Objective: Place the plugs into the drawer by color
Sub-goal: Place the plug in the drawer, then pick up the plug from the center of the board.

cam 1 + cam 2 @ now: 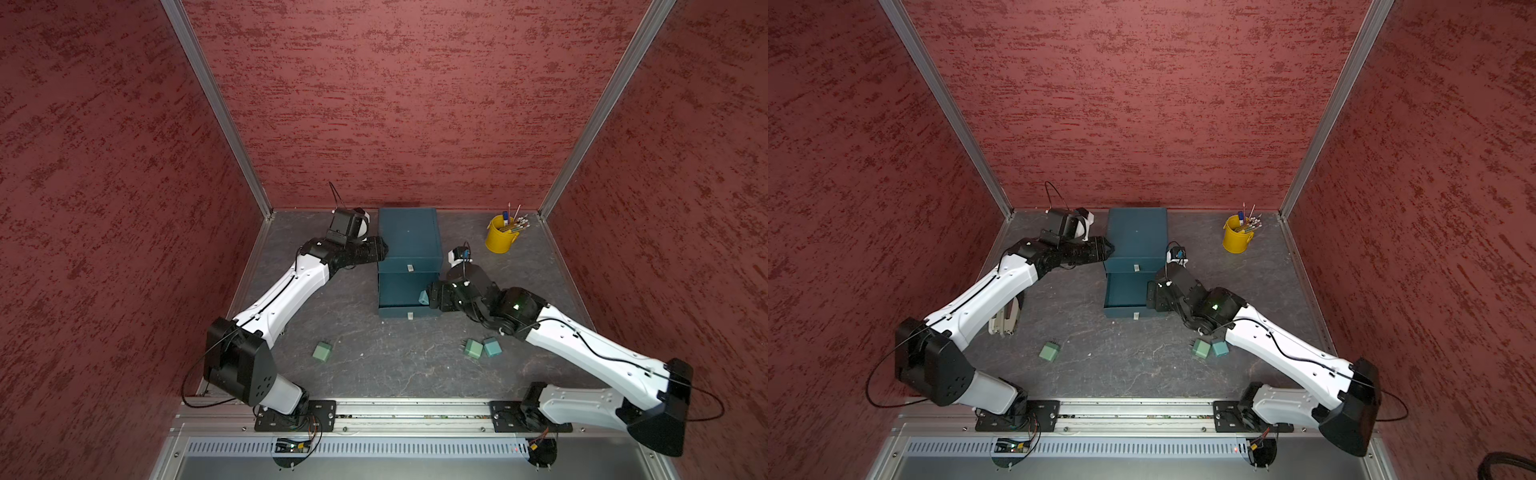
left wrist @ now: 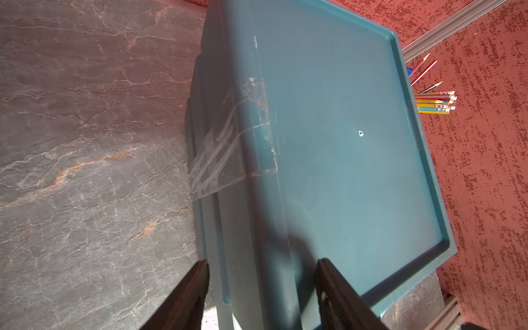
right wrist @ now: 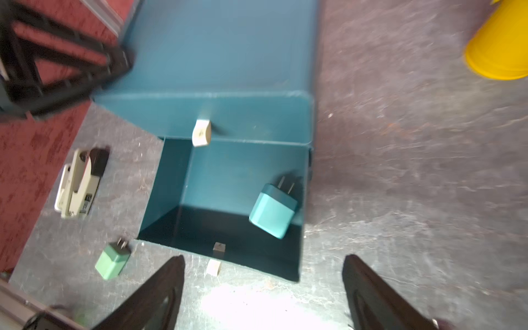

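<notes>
The drawer [image 1: 409, 241] is a dark teal chest at the back middle, with one drawer below the top pulled out [image 3: 174, 183]. A teal plug [image 3: 273, 211] lies tilted inside it by the side wall, also visible in a top view [image 1: 423, 297]. My right gripper [image 3: 263, 257] hangs open and empty over that drawer's front. My left gripper [image 2: 263, 261] is part open at the chest's upper left edge. On the table lie a green plug [image 1: 322, 352], plus another green plug [image 1: 473, 348] beside a teal plug [image 1: 492, 347] under the right arm.
A yellow pen bucket [image 1: 501, 235] stands at the back right. A white stapler-like tool [image 1: 1005, 320] lies under the left arm. Red walls close in the back and both sides. A metal rail [image 1: 374, 415] runs along the front.
</notes>
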`<move>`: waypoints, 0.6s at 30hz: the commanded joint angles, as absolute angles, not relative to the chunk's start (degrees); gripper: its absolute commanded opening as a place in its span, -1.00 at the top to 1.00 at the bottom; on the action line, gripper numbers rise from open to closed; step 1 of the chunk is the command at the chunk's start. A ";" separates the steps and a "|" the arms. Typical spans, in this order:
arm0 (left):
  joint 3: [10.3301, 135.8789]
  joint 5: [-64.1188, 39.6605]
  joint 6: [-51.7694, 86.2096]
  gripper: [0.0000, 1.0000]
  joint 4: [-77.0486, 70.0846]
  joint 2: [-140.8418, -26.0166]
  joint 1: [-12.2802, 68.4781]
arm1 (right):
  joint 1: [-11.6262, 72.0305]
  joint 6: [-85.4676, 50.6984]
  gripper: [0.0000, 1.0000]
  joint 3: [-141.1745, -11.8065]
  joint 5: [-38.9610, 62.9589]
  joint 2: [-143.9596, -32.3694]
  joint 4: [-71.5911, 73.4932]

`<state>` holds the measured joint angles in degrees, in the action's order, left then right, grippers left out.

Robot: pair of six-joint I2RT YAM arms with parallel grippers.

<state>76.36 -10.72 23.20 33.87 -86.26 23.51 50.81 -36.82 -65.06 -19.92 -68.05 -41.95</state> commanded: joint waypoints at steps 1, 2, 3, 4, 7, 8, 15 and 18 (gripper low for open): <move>75.10 -10.89 21.78 -0.25 35.78 -85.61 22.94 | 50.43 -39.13 -0.82 -67.15 -29.35 -65.97 -54.27; 75.18 -10.96 21.68 -0.25 35.77 -85.60 22.94 | 49.39 -41.00 -0.81 -66.79 -30.78 -65.55 -57.84; 75.23 -11.01 21.63 -0.24 35.73 -85.65 22.81 | 48.05 -42.97 -0.81 -66.07 -31.34 -64.99 -60.72; 75.20 -11.13 21.64 -0.24 35.82 -85.61 22.84 | 46.09 -44.84 -0.81 -64.53 -31.06 -64.19 -63.11; 75.06 -11.41 21.74 -0.23 35.60 -85.52 22.85 | 39.82 -47.20 -0.76 -57.29 -26.10 -60.75 -65.01; 75.05 -11.51 21.81 -0.24 35.64 -85.45 22.81 | 38.01 -47.49 -0.70 -54.46 -23.84 -59.38 -64.67; 75.06 -11.67 21.70 -0.23 35.99 -84.92 22.84 | 33.02 -48.29 -0.56 -43.19 -15.60 -56.10 -61.30; 74.95 -11.51 21.45 -0.22 36.41 -84.98 22.85 | 32.03 -48.23 -0.56 -40.45 -13.22 -57.70 -58.65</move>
